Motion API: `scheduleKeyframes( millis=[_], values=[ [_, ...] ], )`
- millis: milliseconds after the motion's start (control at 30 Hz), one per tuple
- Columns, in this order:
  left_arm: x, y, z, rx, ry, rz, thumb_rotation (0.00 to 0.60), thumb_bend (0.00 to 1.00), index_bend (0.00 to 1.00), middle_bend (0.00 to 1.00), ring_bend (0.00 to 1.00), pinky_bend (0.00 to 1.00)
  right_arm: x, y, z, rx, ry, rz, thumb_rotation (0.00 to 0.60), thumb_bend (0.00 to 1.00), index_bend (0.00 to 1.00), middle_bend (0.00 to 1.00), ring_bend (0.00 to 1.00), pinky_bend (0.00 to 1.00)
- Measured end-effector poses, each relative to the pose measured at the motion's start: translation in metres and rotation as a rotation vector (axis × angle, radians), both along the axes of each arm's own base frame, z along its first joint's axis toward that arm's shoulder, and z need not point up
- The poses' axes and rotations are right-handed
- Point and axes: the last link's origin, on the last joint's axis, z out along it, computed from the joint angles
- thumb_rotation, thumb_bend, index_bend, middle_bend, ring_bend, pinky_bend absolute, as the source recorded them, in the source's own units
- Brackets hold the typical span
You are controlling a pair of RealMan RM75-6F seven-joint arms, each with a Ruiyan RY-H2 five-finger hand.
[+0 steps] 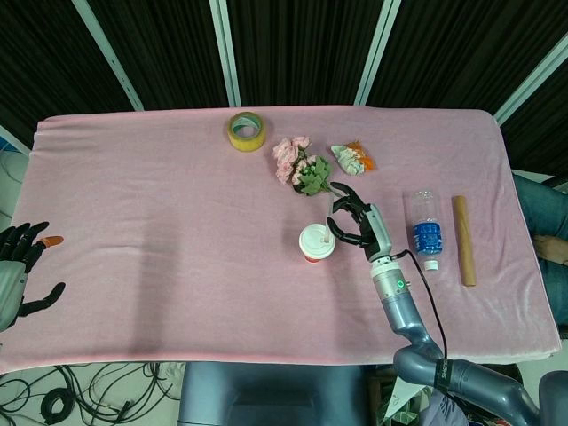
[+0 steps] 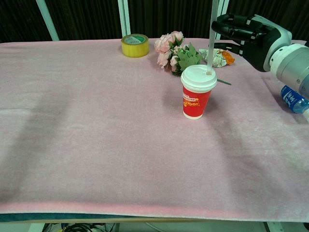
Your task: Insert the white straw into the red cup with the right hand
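The red cup [image 1: 317, 243] [image 2: 197, 99] with a white lid stands upright on the pink cloth, right of centre. A white straw [image 2: 211, 38] rises almost vertically, and its lower end meets the lid near the right rim. In the head view the straw [image 1: 327, 234] shows as a clear white length running from the lid. My right hand [image 1: 357, 224] [image 2: 248, 33] is just right of the cup, above lid height. Its curled fingertips [image 2: 221, 25] are beside the straw partway up. My left hand [image 1: 19, 264] lies at the table's left edge with fingers spread, holding nothing.
A yellow tape roll [image 1: 246, 130] [image 2: 134, 45] sits at the back. Pink flowers [image 1: 297, 165] [image 2: 175, 50] and a crumpled wrapper [image 1: 352, 158] [image 2: 222, 57] lie just behind the cup. A water bottle [image 1: 427, 229] [image 2: 292, 98] and a brown tube [image 1: 464, 240] lie to the right.
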Motion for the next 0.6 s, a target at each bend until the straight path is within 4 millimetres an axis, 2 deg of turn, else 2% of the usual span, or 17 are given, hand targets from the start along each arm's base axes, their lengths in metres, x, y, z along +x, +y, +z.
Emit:
scheduleKeyframes(
  millis=[600],
  values=[
    [-0.0005,0.0003,-0.0003,0.001,0.002,0.003,0.600,0.27,0.24,0.08,0.00,0.00,0.0002,-0.0009,0.0024,-0.006,0.002,0.000,0.600,0.35,0.65,0.13,0.03,0.20]
  ],
)
